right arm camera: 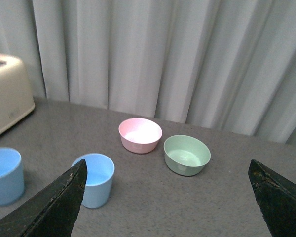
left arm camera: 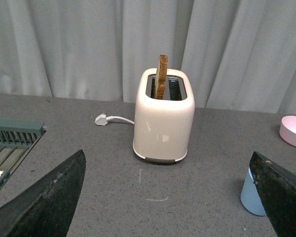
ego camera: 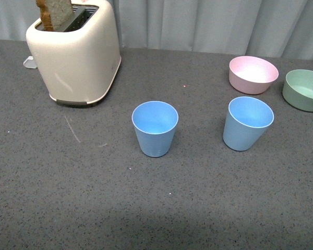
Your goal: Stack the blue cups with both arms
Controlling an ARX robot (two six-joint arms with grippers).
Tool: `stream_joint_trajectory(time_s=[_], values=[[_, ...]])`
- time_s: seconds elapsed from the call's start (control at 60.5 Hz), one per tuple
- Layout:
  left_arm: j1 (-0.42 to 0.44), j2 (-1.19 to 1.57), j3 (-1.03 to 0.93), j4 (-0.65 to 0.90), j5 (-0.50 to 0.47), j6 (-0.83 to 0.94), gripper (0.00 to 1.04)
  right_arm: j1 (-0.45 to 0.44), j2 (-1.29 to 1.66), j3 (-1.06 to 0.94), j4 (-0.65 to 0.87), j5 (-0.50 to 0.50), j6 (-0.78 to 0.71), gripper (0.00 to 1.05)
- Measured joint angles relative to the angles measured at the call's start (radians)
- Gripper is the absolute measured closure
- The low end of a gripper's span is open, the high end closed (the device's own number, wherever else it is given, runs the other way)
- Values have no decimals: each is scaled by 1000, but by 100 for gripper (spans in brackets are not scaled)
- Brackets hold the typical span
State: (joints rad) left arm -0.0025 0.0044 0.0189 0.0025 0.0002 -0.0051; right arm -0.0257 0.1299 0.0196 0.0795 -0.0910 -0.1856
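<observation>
One grey surface [ego camera: 52,198] carries a cream toaster [ego camera: 75,57], pink bowl [ego camera: 253,74], green bowl [ego camera: 304,89] and two upright blue cups, centre cup [ego camera: 155,128] well apart from outer cup [ego camera: 247,124]. Left hand [left arm camera: 167,154] and right hand [right arm camera: 167,163] hang spread wide, empty, neither yet at a cup.

1. You see one blue cup [ego camera: 155,130] and the other blue cup [ego camera: 247,125] in the same light blue, with paler rims.
2. Your toaster [ego camera: 75,57] is cream with a dark band at its base; the toast [ego camera: 55,13] is brown.
3. The pink bowl [ego camera: 253,74] is pale pink, the green bowl [ego camera: 303,90] a muted green.
4. The table [ego camera: 156,208] is dark grey with white speckles; the curtain [ego camera: 208,23] is pale grey.
</observation>
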Motion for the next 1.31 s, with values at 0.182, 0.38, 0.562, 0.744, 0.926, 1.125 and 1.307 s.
stream_joint_trajectory(time_s=[0.182,0.38,0.562,0.744,0.926,1.125,1.307], values=[[0,0,0,0,0,0,7,16,496,84,323,12,-73,10],[0,0,0,0,0,0,7,66,1106,352,376,25,0,10],[0,0,0,0,0,0,7,103,1423,592,220,31,92,10],[0,0,0,0,0,0,7,133,1619,776,115,59,177,10],[0,0,0,0,0,0,7,152,1769,883,37,73,251,10],[0,0,0,0,0,0,7,161,1882,966,-37,71,328,29],[0,0,0,0,0,0,7,166,1904,1002,-60,72,353,57]])
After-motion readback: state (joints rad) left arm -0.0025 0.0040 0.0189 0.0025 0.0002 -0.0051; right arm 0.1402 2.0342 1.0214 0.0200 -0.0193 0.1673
